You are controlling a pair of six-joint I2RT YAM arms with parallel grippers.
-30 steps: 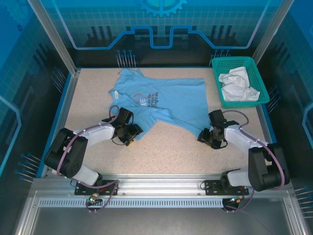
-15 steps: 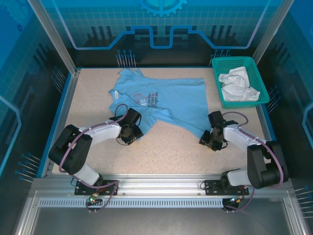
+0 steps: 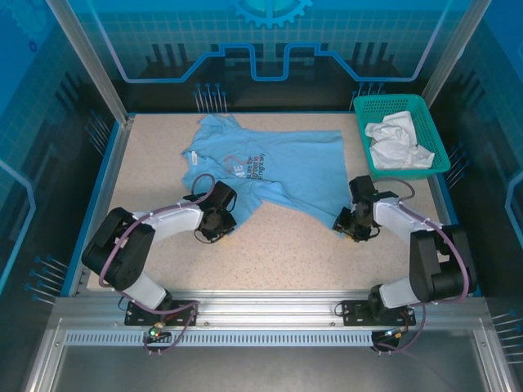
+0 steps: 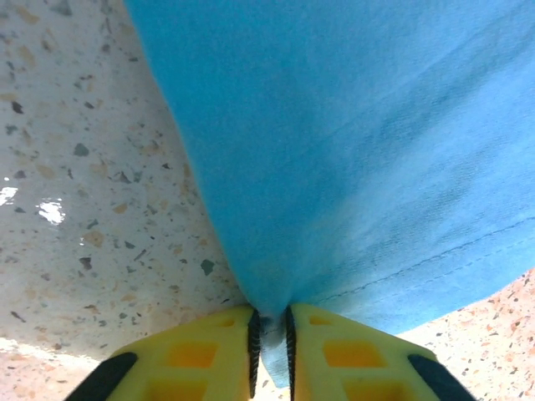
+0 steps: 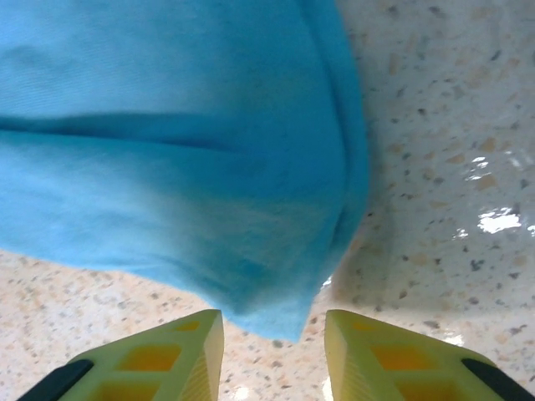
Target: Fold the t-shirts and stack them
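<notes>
Currently two shirts, blue shirt [image 3: 278, 167] flat, collar far-left, long axis left-right, white shirt [image 3: 396, 143] in basket [image 3: 392, 102], left gripper [image 4: 270, 322] clamped on blue edge, right gripper [image 5: 273, 330] apart.

Chest print [image 3: 249, 167] on the light blue t-shirt [image 3: 306, 163], just beyond the left hand [image 3: 219, 220]: dark lines of lettering beside a red mark, too small to read. Nothing else lettered.

A: What did the left gripper [image 4: 269, 334] do?
B: It shifted toward three o'clock and clamped the hem of the light blue t-shirt [image 3: 286, 167].
A: And the right gripper [image 5: 272, 330]?
B: It edged toward twelve o'clock, jaws narrowing.
</notes>
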